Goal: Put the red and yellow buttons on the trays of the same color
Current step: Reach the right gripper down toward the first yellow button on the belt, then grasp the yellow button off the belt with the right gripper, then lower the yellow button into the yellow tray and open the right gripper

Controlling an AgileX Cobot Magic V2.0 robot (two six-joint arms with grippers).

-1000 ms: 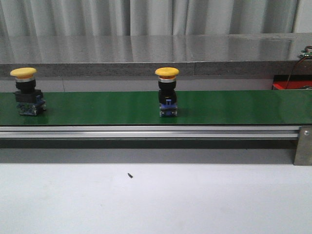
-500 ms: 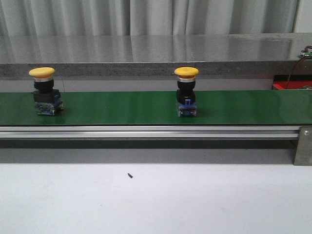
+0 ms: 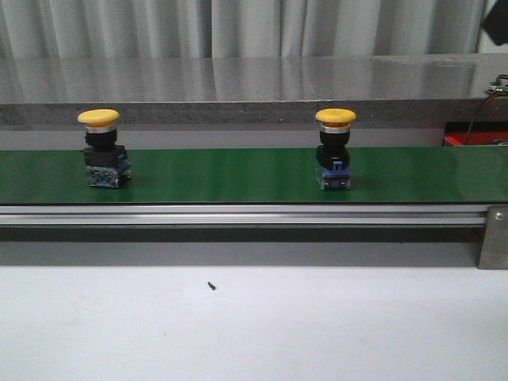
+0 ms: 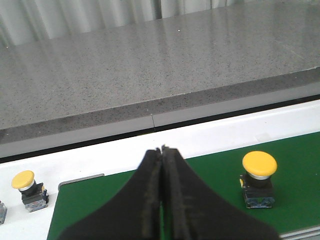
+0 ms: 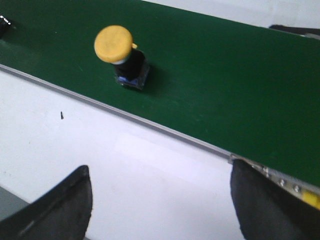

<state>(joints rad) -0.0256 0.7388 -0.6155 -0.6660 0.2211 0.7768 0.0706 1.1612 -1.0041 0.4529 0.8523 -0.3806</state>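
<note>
Two yellow buttons stand upright on the green belt (image 3: pixel 222 175), the left one (image 3: pixel 101 151) and the right one (image 3: pixel 334 151), each a yellow cap on a black body. My right gripper (image 5: pixel 160 167) hangs open over the white table, short of the belt, with the right yellow button (image 5: pixel 120 52) ahead of it. My left gripper (image 4: pixel 162 149) is shut on nothing above the belt; one yellow button (image 4: pixel 258 177) stands beside it. A further yellow button (image 4: pixel 28 189) sits off the belt's end. No red button or yellow tray is in view.
An aluminium rail (image 3: pixel 238 214) runs along the belt's near edge, with a bracket (image 3: pixel 494 236) at its right end. A grey stone ledge (image 3: pixel 238 87) lies behind. A low red thing (image 3: pixel 475 140) shows at the far right. A small black speck (image 3: pixel 212 286) lies on the white table.
Both yellow buttons have travelled to the right along the belt, keeping their spacing and staying upright.
</note>
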